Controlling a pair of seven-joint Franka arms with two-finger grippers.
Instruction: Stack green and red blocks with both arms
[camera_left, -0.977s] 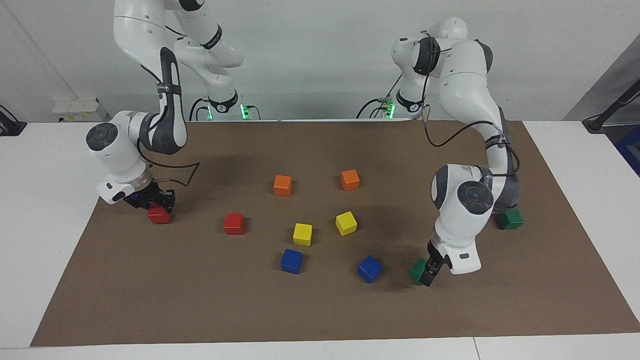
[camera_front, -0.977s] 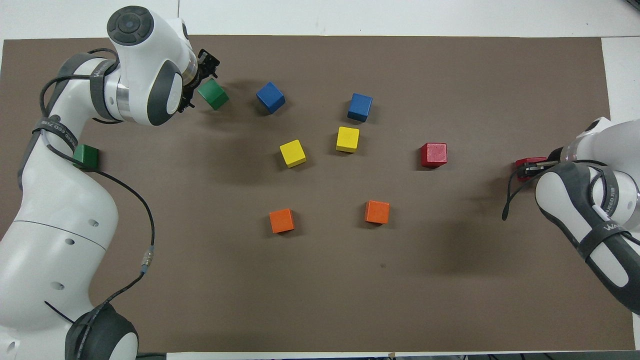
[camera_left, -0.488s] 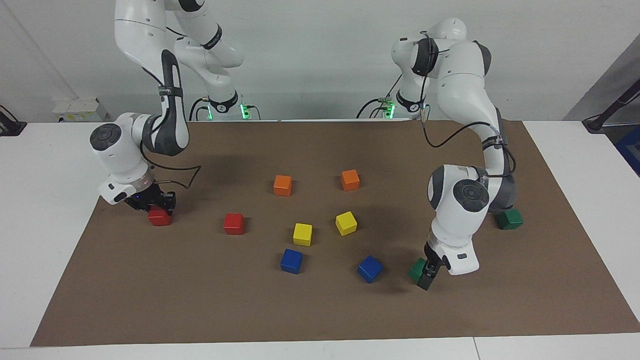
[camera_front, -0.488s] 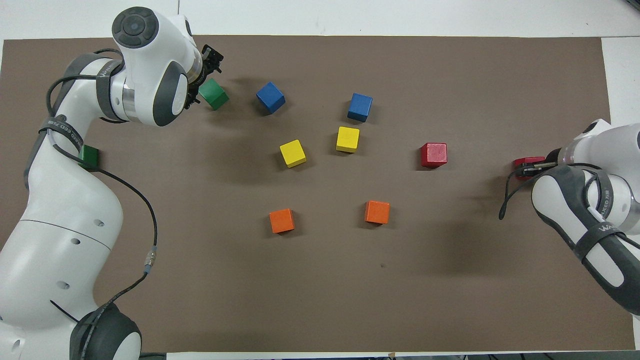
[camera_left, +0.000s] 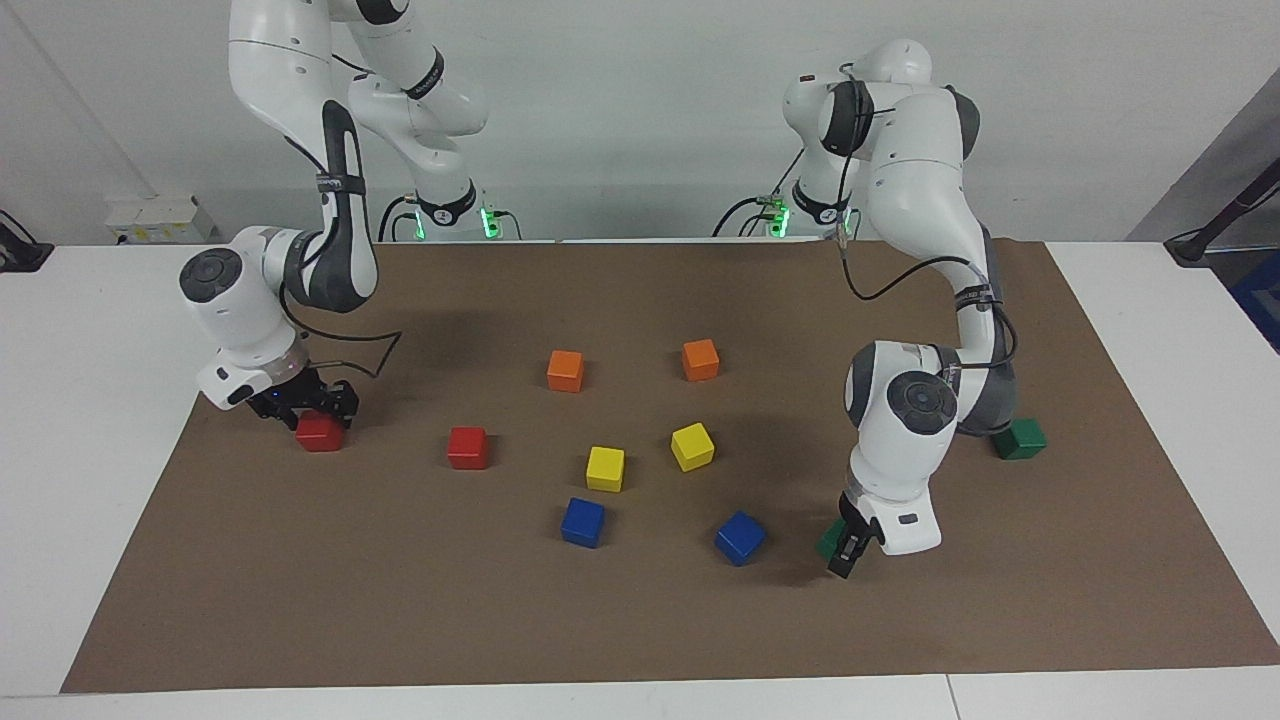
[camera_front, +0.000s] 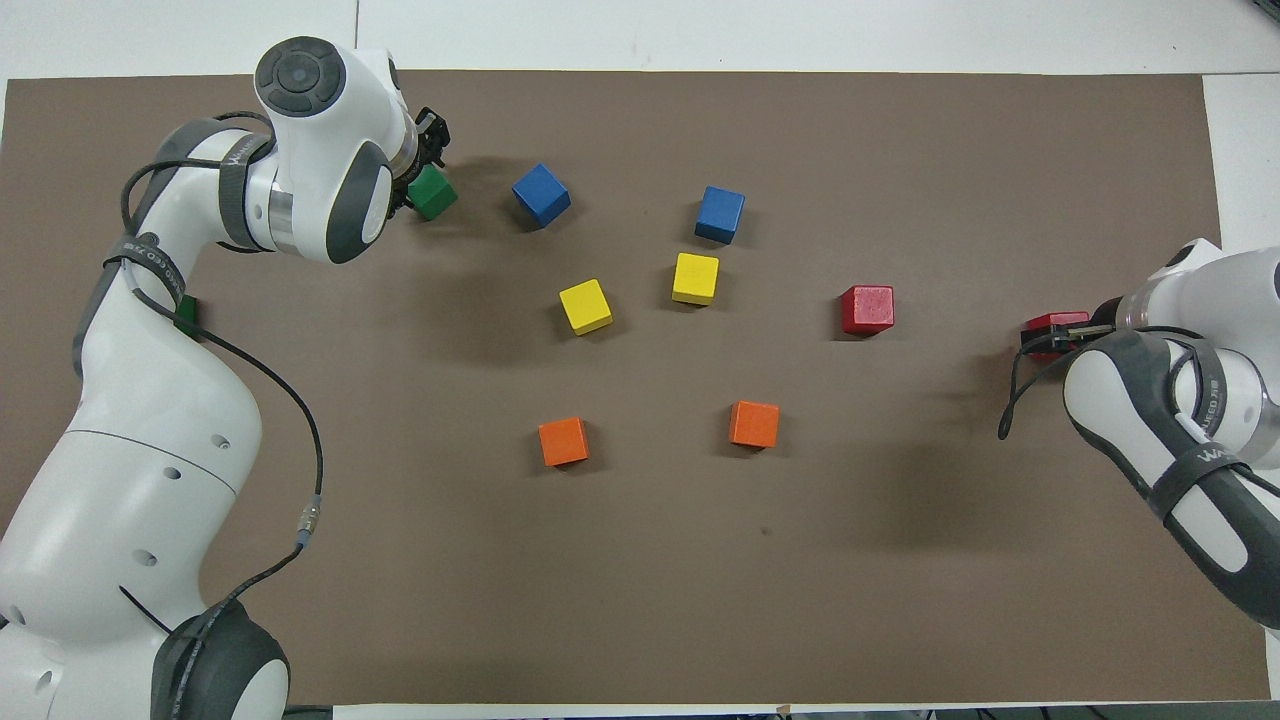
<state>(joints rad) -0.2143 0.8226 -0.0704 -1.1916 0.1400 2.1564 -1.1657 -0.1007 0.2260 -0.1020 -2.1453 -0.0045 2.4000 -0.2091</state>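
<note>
One dark green block lies on the brown mat toward the left arm's end, far from the robots; it also shows in the overhead view. My left gripper is down at this block, touching it. The second green block lies nearer the robots, mostly hidden under the left arm in the overhead view. One red block lies at the right arm's end, with my right gripper right on top of it. The second red block lies free toward the middle.
Two orange cubes, two yellow cubes and two blue cubes are spread over the middle of the mat. The nearest blue cube lies beside the green block at my left gripper.
The left arm's gripper has lowered slightly at the green block, which stayed in place. The right arm's wrist stayed still; its red block stayed in place.
</note>
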